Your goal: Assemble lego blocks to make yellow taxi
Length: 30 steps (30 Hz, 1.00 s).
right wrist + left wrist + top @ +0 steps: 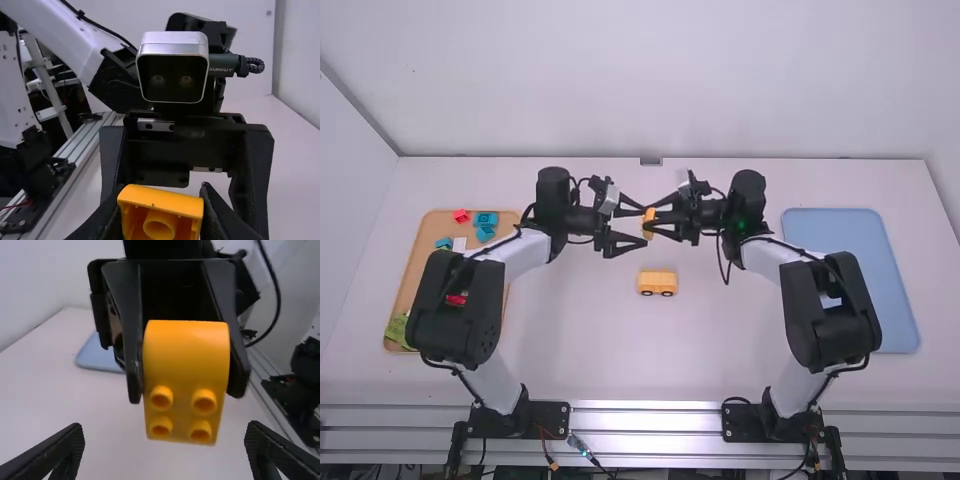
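Left gripper (641,226): reaching in over the middle of the white table (580,350), spread wide, with a broad gap between both fingers; aimed at the block opposite, with hold of nothing.
Right gripper (656,219): facing the left one, closed as far as the block allows, pinching it from two opposite sides.
Yellow-orange plastic block with rounded end (648,222): clamped in the right gripper, up off the table; turned on its side, four round studs towards the left gripper, hollow underside and tube towards the right wrist camera.
Yellow-orange toy car body with wheels (658,283): resting on the table near the middle, nearer the arm bases than the held block, apart from both grippers.
Tan tray (435,224): at the left, partly behind the left arm, holding red, teal, white and green blocks.
Light blue tray (835,228): at the right, partly behind the right arm.
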Tool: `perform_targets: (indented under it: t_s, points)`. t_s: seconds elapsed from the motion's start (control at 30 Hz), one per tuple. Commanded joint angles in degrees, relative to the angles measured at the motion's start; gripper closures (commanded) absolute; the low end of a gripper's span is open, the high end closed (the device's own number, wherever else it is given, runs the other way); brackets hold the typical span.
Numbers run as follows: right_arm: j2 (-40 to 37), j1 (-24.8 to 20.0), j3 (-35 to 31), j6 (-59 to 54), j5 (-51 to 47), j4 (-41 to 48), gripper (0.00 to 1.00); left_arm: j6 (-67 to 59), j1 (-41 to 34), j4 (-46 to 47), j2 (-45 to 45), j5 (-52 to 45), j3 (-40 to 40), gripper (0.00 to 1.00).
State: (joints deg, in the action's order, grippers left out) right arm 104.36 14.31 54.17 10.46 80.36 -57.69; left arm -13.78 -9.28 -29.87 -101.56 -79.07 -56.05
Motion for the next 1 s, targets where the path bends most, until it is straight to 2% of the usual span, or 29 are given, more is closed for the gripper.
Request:
perform_targets:
  t_s: [0.0, 0.07, 0.3, 0.4, 0.57, 0.67, 0.97]
  points:
    - [0.2, 0.0, 1.4, 0.0, -2.1, -0.2, 0.93, 4.8, 0.0, -1.6, 0.5, 1.6, -0.5, 0.16]
    - [0.2, -0.1, 1.4, -0.1, -2.4, -0.2, 0.93, 6.7, -0.1, -2.8, 0.5, 1.6, -0.5, 0.17]
    - [0.2, 0.5, 1.4, -0.5, -2.2, -0.2, 0.93, 6.9, -1.2, -5.1, 0.5, -0.8, -0.5, 0.31]
    - [0.2, 0.7, 1.4, -1.7, -2.3, -0.2, 0.93, 6.9, -1.7, -5.0, 0.5, -0.8, -0.5, 0.43]
    - [0.2, 0.7, 1.4, -1.7, -2.2, -0.2, 0.93, 6.7, -1.6, -4.7, 0.5, -0.9, -0.4, 0.53]
    - [0.2, 0.7, 1.4, -1.7, -2.2, -0.2, 0.93, 6.7, -1.6, -4.7, 0.5, -0.9, -0.5, 0.67]
    - [0.2, 0.7, 1.4, -1.5, -2.2, -0.2, 0.89, 2.2, -1.6, -4.2, 0.5, -0.9, 0.2, 0.85]
